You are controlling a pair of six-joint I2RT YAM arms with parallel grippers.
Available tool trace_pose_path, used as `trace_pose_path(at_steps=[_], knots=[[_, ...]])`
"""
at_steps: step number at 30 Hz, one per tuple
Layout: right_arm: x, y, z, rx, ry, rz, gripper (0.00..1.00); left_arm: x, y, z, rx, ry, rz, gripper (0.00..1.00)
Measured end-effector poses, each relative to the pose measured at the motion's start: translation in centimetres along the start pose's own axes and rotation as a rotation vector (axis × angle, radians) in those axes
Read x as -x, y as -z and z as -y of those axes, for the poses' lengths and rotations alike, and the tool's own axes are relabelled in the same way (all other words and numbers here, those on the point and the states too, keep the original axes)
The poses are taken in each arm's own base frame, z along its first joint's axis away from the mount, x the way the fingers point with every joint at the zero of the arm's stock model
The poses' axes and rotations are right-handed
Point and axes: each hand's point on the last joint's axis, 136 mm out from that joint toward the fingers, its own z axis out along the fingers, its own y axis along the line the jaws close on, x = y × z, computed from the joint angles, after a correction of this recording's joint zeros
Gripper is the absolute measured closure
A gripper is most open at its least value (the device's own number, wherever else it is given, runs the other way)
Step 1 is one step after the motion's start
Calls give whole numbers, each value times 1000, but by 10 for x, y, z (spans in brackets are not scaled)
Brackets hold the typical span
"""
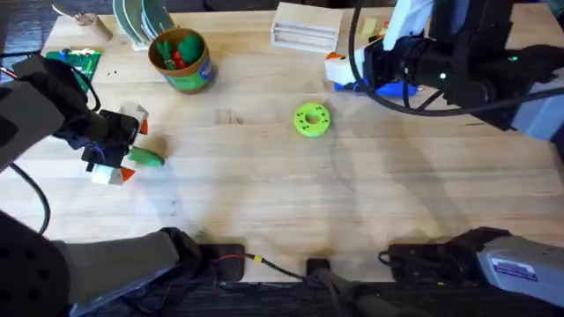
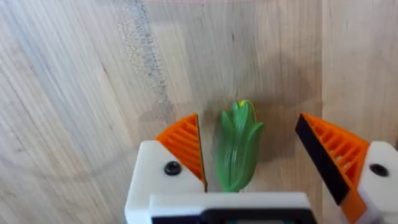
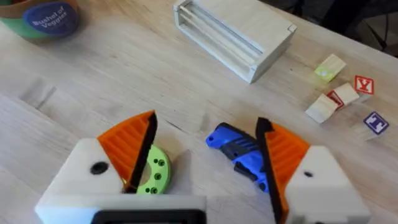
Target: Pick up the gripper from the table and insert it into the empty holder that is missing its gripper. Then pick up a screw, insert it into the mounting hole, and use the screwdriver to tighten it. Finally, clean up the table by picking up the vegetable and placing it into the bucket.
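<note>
Your left hand (image 2: 249, 180) sits low over the wooden counter (image 1: 264, 185) at its left side, fingers spread wide; the vegetable (image 2: 238, 149), a green ribbed toy with a yellow tip, lies flat between the orange pads (image 2: 186, 146), nearer one pad than the other, and whether it touches that pad you cannot tell from the wrist view; from overhead you see the vegetable (image 1: 145, 158) just beside the white finger mounts. The bucket (image 1: 182, 60) stands upright well apart, toward the far left of the counter, holding green and red pieces. Your right hand (image 3: 205, 155) hovers at the far right, its fingers spread and gripping nothing; the screwdriver (image 3: 239, 149) with its blue handle lies on the counter between them; a yellow-green disc (image 1: 311, 120) rests near the counter's middle; a pale wooden box (image 3: 233, 31) lies beyond, with lettered blocks (image 3: 345, 93) near it.
</note>
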Motion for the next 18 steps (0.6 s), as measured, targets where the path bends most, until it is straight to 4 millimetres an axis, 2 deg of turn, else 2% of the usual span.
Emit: trace_pose_path(at_steps=[3, 10, 12, 18], knots=[[0, 0, 0, 0, 0, 0, 9, -4, -3, -2, 0, 0, -11, 113], [0, 0, 0, 0, 0, 0, 10, -7, -7, -9, 16, 0, -4, 188], [0, 0, 0, 0, 0, 0, 9, -7, -7, -10, 19, 0, -2, 273], [0, 0, 0, 0, 0, 0, 10, -8, -8, -10, 18, 2, -5, 638]])
